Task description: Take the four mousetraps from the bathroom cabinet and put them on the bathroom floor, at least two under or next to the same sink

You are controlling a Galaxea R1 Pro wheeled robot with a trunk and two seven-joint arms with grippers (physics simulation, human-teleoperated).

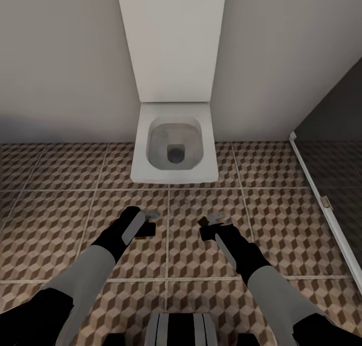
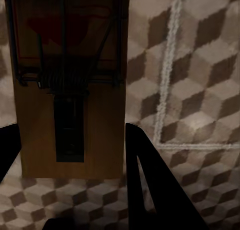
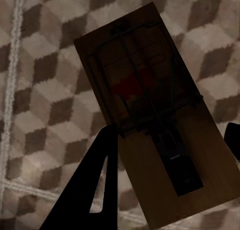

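Note:
Both arms hang low over the cube-patterned bathroom floor [image 1: 60, 220], in front of a toilet. My left gripper [image 1: 149, 223] is shut on a mousetrap [image 2: 70, 104], a tan board with black wire spring and a red spot, held between the dark fingers [image 2: 150, 185]. My right gripper [image 1: 211, 226] is shut on a second mousetrap [image 3: 160, 135], which is tilted between its fingers [image 3: 95, 190]. In the head view the two traps [image 1: 146, 231] [image 1: 204, 222] show as small dark pieces above the tiles. The cabinet and the sink are out of view.
A white wall-hung toilet [image 1: 173, 145] with a tall white panel [image 1: 173, 39] stands straight ahead against the grey wall. At the right, a white threshold [image 1: 322, 205] borders the dark shower floor [image 1: 342, 145]. Tiles stretch away on both sides of the toilet.

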